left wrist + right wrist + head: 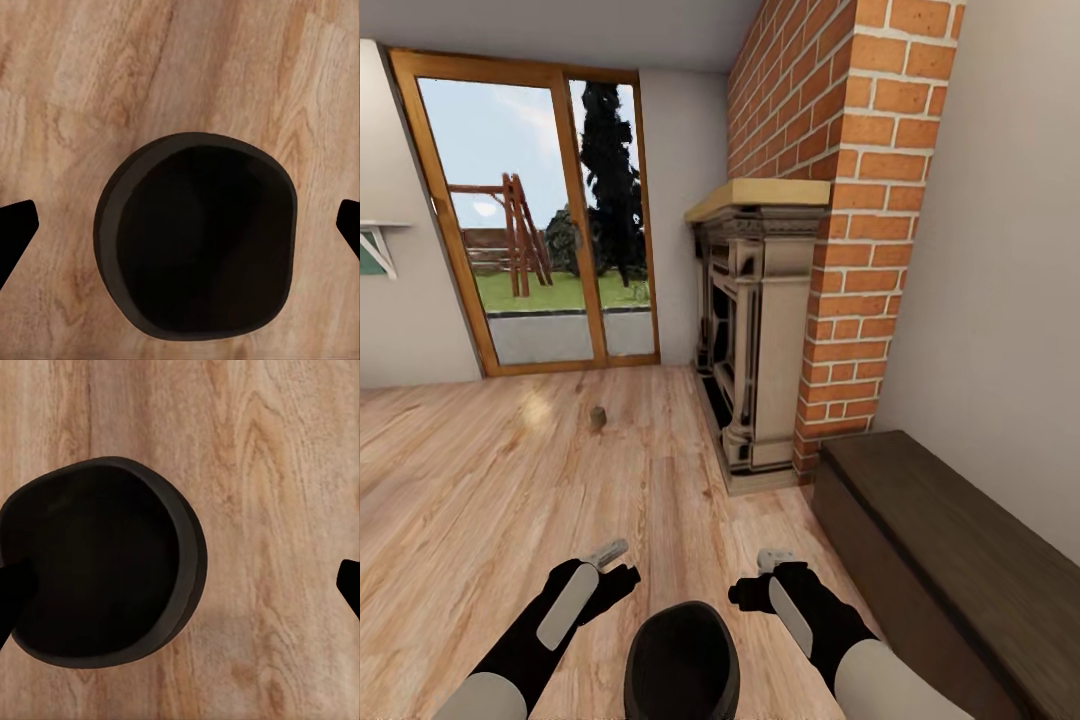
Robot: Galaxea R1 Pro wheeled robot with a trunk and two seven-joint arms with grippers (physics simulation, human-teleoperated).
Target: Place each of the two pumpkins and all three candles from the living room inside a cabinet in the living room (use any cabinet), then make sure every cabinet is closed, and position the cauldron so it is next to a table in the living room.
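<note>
Both sets of fingers are spread wide apart and holding nothing: in the left wrist view the left gripper (180,225) has its dark fingers (15,225) out at the edges of the shot with the cauldron (196,236) sitting mouth-up on the floor (247,67) between them, not touched. The right gripper (180,589) is open the same way, and there the cauldron (101,570) is off toward one finger, with bare planks under the rest of the gap. From the head view the left gripper (610,568) and right gripper (760,578) hang over the floor (480,480) on either side of the cauldron (682,662), which sits right in front of the robot at the bottom of the picture. Further out there's one small greyish candle (598,417) standing alone on the planks, well away from the cauldron, toward the glass door (535,215). Off to the right is the cabinet (950,560), long, low and dark brown, against the wall, with its far end just beside the brick chimney (850,220) and the fireplace (755,340). Outside the door you can see grass, a tree and a wooden swing frame
</note>
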